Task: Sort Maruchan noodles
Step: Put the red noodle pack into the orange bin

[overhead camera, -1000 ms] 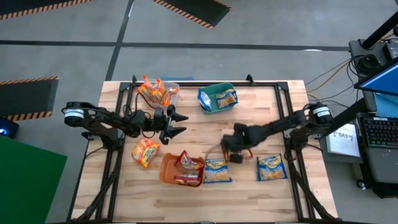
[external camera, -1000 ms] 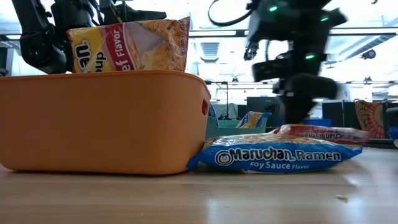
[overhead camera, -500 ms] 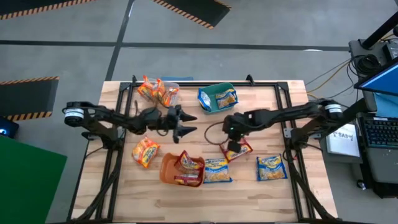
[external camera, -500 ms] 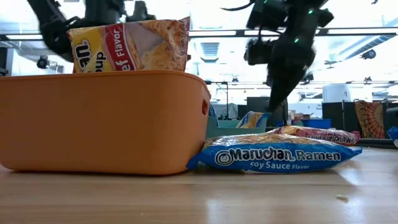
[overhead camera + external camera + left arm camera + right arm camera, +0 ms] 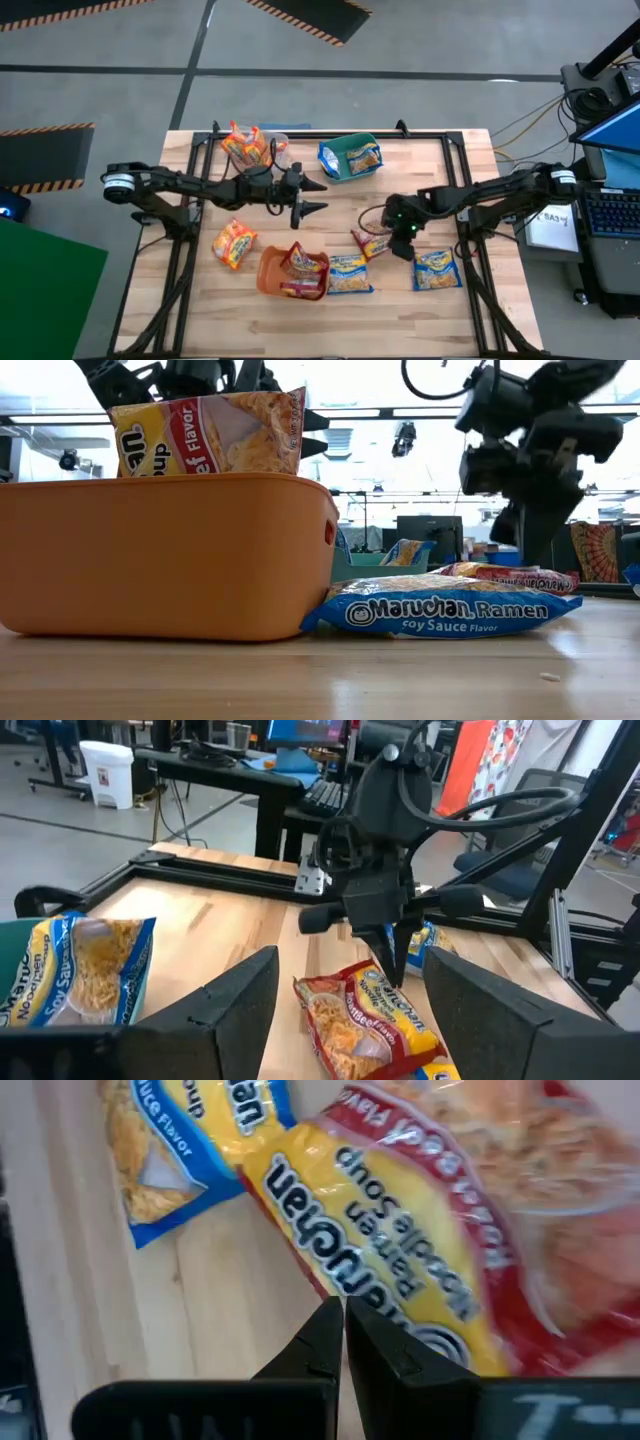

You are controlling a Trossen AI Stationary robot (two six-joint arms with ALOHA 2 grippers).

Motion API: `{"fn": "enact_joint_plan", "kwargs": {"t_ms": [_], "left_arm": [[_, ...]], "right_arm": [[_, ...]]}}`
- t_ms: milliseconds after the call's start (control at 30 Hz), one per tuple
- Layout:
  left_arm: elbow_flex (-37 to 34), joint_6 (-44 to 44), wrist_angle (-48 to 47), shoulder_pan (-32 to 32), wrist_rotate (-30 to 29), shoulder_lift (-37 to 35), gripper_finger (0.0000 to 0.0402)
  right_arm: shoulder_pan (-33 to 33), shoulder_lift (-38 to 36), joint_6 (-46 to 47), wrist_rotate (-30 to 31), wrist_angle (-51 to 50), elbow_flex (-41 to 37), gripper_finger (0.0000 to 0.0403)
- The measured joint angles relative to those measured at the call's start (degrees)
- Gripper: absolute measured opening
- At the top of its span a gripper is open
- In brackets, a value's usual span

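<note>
My right gripper (image 5: 392,233) is shut and points down at a dark red Maruchan packet (image 5: 368,243) lying flat on the table right of centre. The right wrist view shows the shut fingertips (image 5: 340,1315) over that packet (image 5: 420,1250). My left gripper (image 5: 308,197) is open and hangs empty over the table's middle, facing the right gripper (image 5: 393,970) and the packet (image 5: 365,1015). An orange tub (image 5: 275,272) holds dark red packets (image 5: 210,432), a teal tub (image 5: 345,145) holds blue ones, and a clear tub (image 5: 255,147) holds orange ones. My right gripper's shut fingers come from above, pointing down at the right-hand end (image 5: 385,988) of the dark red packet. I cannot tell whether they touch it. The packet lies flat on the table.
A blue packet (image 5: 348,275) lies beside the orange tub (image 5: 150,550), partly against the dark red one. Another blue packet (image 5: 436,270) lies near the right edge and an orange packet (image 5: 233,244) on the left. Bare wood shows along the near edge.
My left gripper has reached farther toward the table's right. My right gripper swung toward the far edge, then came back toward the right and near side beside the dark red packet. The packet has settled lower and now lies flat behind the blue one.
</note>
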Motion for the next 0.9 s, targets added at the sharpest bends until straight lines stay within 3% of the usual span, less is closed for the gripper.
{"fn": "enact_joint_plan", "kwargs": {"t_ms": [100, 200, 333, 400, 533, 667, 800, 900], "left_arm": [[-0.5, 0.0, -0.1, 0.0, 0.0, 0.0, 0.0231], [-0.7, 0.0, 0.0, 0.0, 0.0, 0.0, 0.0231], [-0.6, -0.1, -0.1, 0.0, 0.0, 0.0, 0.0231], [-0.2, -0.8, -0.1, 0.0, 0.0, 0.0, 0.0231], [0.0, -1.7, -1.0, 0.0, 0.1, 0.0, 0.0231], [0.0, -1.7, -0.7, 0.0, 0.1, 0.0, 0.0231], [0.0, -1.7, -0.6, 0.0, 0.1, 0.0, 0.0231], [0.0, -1.9, -0.6, 0.0, 0.1, 0.0, 0.0231]], "right_arm": [[0.0, 1.2, 0.8, 0.8, 11.1, -3.3, 0.0009], [-0.9, 2.4, 1.8, 9.5, 23.3, -4.3, 0.0009], [-3.1, 3.8, -2.5, 16.6, 26.9, -2.2, 0.0009], [-4.0, 3.5, -6.3, 12.7, 24.5, -0.1, 0.0009], [-4.5, 2.9, -13.9, -3.4, 12.7, 3.7, 0.0009], [-3.9, 3.7, -13.3, -15.2, 7.0, 3.6, 0.0009], [-2.5, 5.2, -11.2, -15.2, 6.5, 1.1, 0.0009], [-2.4, 7.3, -10.6, -7.8, 7.0, 0.3, 0.0009]]}}
